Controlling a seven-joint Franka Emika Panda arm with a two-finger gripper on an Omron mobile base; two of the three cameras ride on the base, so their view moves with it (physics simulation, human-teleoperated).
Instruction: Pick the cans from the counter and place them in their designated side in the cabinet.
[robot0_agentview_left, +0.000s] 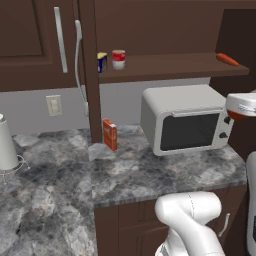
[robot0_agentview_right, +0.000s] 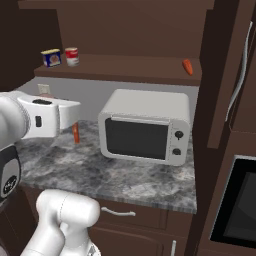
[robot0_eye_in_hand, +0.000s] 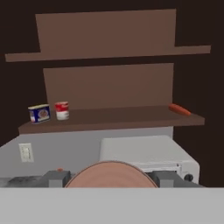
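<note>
My gripper (robot0_eye_in_hand: 111, 178) is shut on the plain orange-red can (robot0_eye_in_hand: 111, 173), whose round top sits between the two grey fingers (robot0_eye_in_hand: 57, 178) in the hand view. In the left base view the hand (robot0_agentview_left: 242, 105) hangs at the right edge in front of the microwave, with the can (robot0_agentview_left: 236, 116) showing under it, well above the counter (robot0_agentview_left: 150, 170). The red can with a cream-white band (robot0_agentview_left: 118, 59) (robot0_eye_in_hand: 62, 110) stands upright at the left end of the cabinet shelf (robot0_agentview_left: 170, 67), right of a blue-and-yellow container (robot0_agentview_left: 102, 62) (robot0_eye_in_hand: 39, 113).
A white microwave (robot0_agentview_left: 185, 120) stands on the counter below the shelf. A flat orange-red box (robot0_agentview_left: 110, 134) stands by the cabinet door edge. An orange carrot-like piece (robot0_agentview_left: 227, 60) lies at the shelf's right end. A white paper towel roll is at the far left.
</note>
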